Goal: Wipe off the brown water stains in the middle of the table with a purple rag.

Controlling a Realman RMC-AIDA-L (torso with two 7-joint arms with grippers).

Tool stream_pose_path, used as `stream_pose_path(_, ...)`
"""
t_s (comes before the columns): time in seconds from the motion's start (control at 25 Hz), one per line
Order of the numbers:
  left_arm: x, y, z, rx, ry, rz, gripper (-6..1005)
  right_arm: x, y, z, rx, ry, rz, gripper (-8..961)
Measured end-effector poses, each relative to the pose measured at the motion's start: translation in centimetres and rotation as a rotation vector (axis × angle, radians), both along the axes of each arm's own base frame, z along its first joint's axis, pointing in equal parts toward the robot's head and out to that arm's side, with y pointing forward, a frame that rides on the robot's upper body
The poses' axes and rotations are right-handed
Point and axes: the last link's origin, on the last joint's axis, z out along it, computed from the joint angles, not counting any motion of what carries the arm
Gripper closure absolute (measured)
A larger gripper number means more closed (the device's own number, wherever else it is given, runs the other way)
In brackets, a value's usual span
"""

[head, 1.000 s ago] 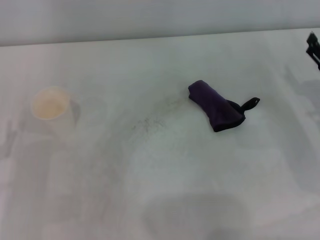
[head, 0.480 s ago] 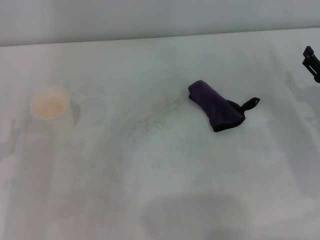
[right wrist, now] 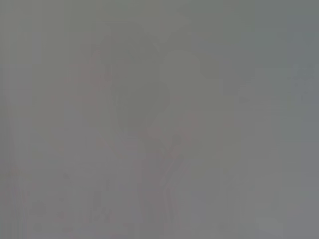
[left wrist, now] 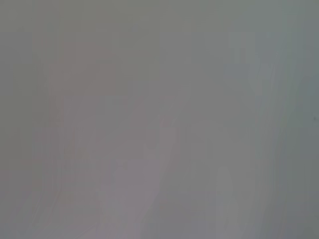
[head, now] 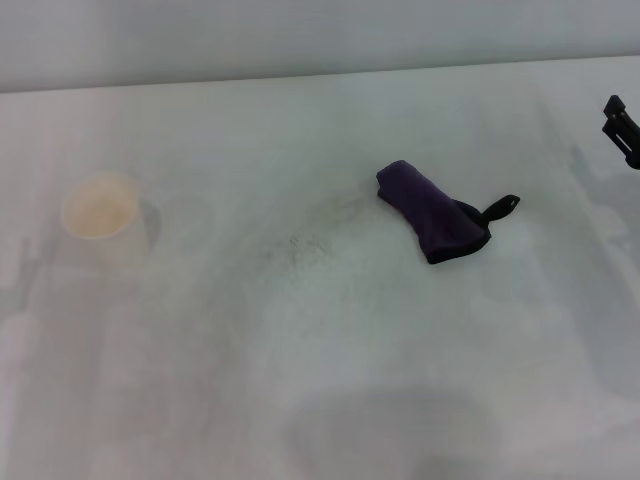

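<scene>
Slightly shifted since a second ago, the right hand (head: 621,120) now shows as a dark bit at the right edge of the head view, a touch lower and further in; nothing else has moved. Whether that hand is spread or pressed together, I cannot tell.

Sweeping left to right across the white tabletop (head: 330,350): a cream paper cup (head: 100,207) stands upright near the left side, throwing a soft grey shadow beside it. Faint grey smudges mottle the matte surface, and a pale wall runs along the far edge. Near the middle sits a scatter of tiny dark specks (head: 295,245), with only a very faint tint around them; no clear brown patch can be made out. Just right of the specks lies the rag (head: 430,212), a dark purple stubby roll angled across the tabletop, black-edged at its nearer end, with a small black loop tag (head: 500,207) poking out to the right.

Both wrist views show only blank grey.
</scene>
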Motion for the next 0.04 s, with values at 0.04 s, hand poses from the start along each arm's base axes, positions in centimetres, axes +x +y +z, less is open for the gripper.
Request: stream_pose_path(0.04, 0.05, 0.1, 0.02, 0.001, 0.0, -0.002, 107, -0.01, 0.0, -0.02, -0.001, 0.0, 0.001, 77)
